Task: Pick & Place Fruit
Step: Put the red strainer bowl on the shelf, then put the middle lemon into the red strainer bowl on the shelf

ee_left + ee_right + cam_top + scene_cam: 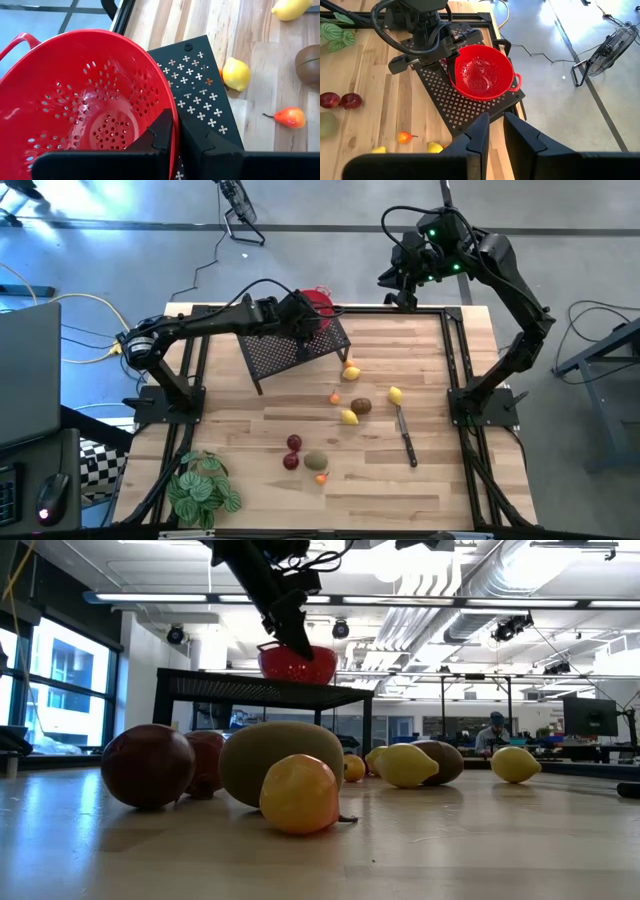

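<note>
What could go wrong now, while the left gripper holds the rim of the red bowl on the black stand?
1. The left gripper pinches only the thin rim of the red bowl, so the bowl may slip or tilt.
2. The bowl sits near the edge of the perforated black stand, so a pull could drag it off.
3. The fruit, such as the lemon, lies loose and may roll if bumped.

Even overhead light from ceiling strip lamps point(330, 598) lit the scene brightly. The bench point(440, 480) showed only soft, short shadows. In the low view the nearest fruit point(298, 793) looked blurred, and the windows point(60, 690) glared pale.
</note>
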